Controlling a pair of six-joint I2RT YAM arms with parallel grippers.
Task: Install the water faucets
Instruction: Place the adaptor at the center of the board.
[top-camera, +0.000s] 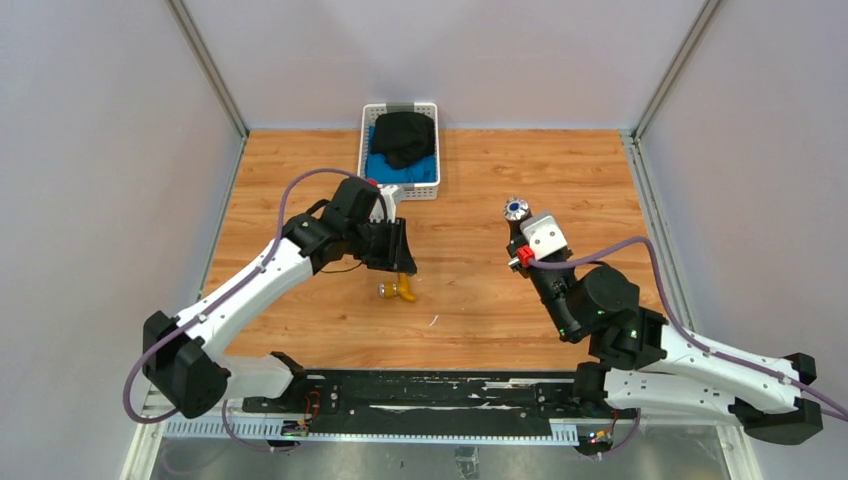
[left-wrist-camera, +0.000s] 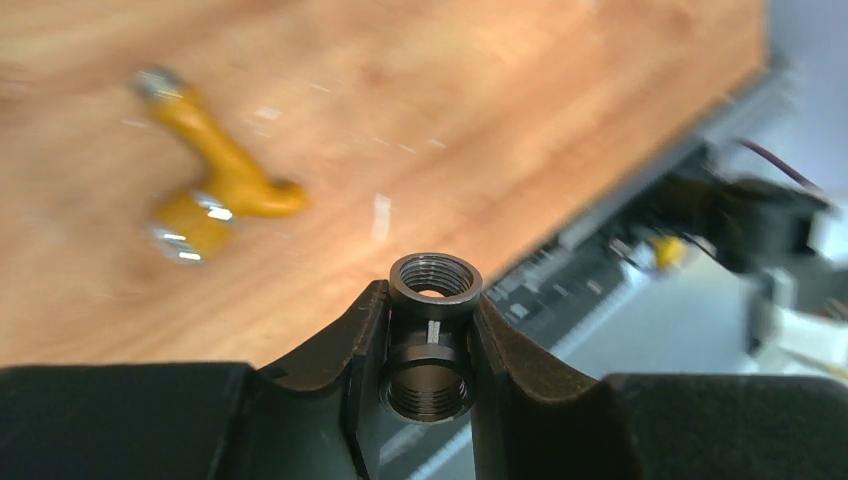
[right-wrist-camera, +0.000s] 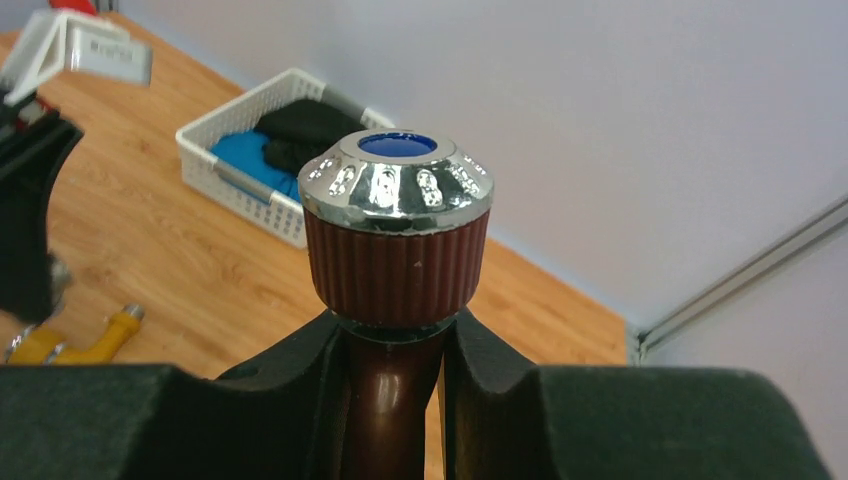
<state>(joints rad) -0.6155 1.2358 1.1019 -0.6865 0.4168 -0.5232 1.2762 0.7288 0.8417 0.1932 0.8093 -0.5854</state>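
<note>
1. The left gripper (left-wrist-camera: 430, 300) is clamping its fingers narrowly on a stubby grey threaded fitting (left-wrist-camera: 433, 278).
2. The right gripper (right-wrist-camera: 395, 335) is pinching the reddish-brown faucet (right-wrist-camera: 385, 400) just below its blue-capped knob (right-wrist-camera: 397, 190). The faucet's long axis is running across the fingers, with the knob pointing up.
3. The brass faucet (top-camera: 398, 290) is lying flat on the table (top-camera: 480, 310), near the left gripper.
4. Judging by this, the two arms are preparing to join faucet and fitting. The next move calls for lining up the threads, and the faucet's threaded end is hidden.

We find no legible text, number or brand in any view. The white bracket (right-wrist-camera: 95, 50) at the upper left of the right wrist view carries a faint printed line, too blurred to read. The reddish-brown faucet (right-wrist-camera: 395, 265) bears one sign only: a plain blue disc (right-wrist-camera: 397, 144) on its knob top, unlettered.
</note>
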